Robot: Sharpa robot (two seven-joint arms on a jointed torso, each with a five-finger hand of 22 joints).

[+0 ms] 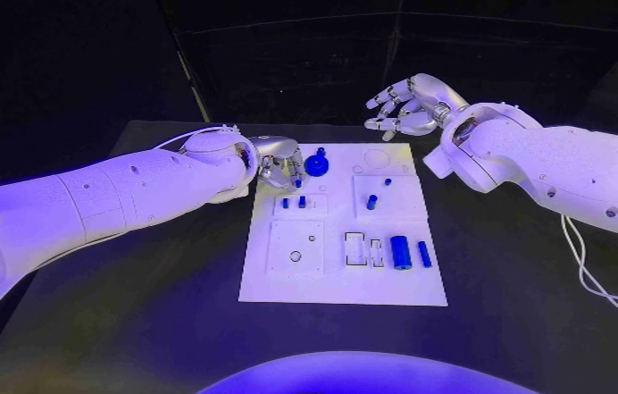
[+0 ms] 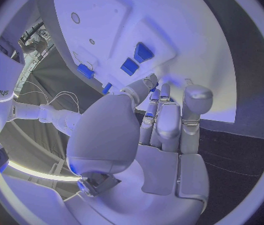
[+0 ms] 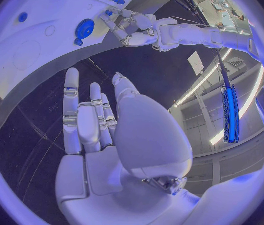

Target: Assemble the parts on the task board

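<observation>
Left fingers: curled down at the board's (image 1: 343, 224) far-left corner, tips (image 1: 294, 178) close beside the round gear (image 1: 317, 163); whether they pinch anything cannot be told.
Left hand (image 1: 277, 162): palm down, low over the board edge, arm coming in across the counter (image 1: 154, 305).
Right fingers: apart, loosely bent, holding nothing.
Right hand (image 1: 410, 105): raised above the counter beyond the board's far-right corner.
Cylinder (image 1: 401, 252): lies near the board's near-right edge, long axis running near-to-far, a slimmer bar (image 1: 424, 253) just beside it.
Pegs (image 1: 371, 202): small, standing mid-board.
</observation>
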